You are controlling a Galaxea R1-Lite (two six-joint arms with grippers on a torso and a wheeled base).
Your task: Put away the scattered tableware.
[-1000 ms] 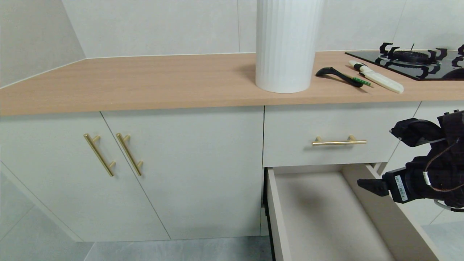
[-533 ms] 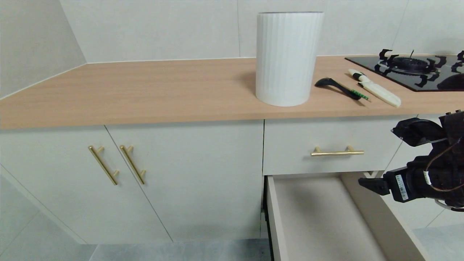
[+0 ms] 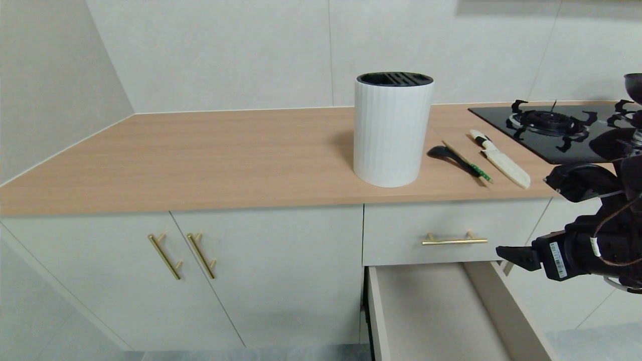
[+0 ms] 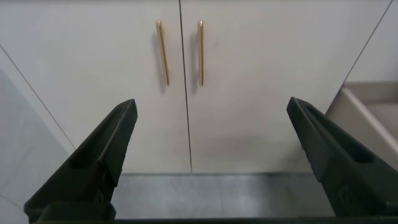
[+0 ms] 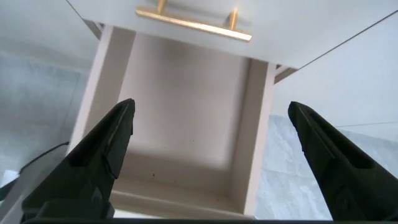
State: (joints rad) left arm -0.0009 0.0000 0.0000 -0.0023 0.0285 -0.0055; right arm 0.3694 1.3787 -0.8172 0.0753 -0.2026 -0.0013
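My right gripper hangs in front of the cabinets at the right, below the countertop edge, with its jaws spread wide and nothing between them. In its wrist view the right gripper looks down into the open drawer, and the gold handle of the closed drawer sits just above.

My left gripper is also spread wide with nothing held. It faces the two cupboard doors low down, with their gold handles either side of the door seam.

The tableware lies on the countertop, right of the white ribbed holder:
- The black spoon is nearest the holder.
- A thin stick with a green end lies against the spoon; I cannot tell if it is one stick or a pair.
- The white knife lies just beside the stick, on the stove side.

All three are well apart from both grippers. The stove is further right, at the back of the countertop. The open drawer is pulled out under the closed drawer, directly below the tableware.
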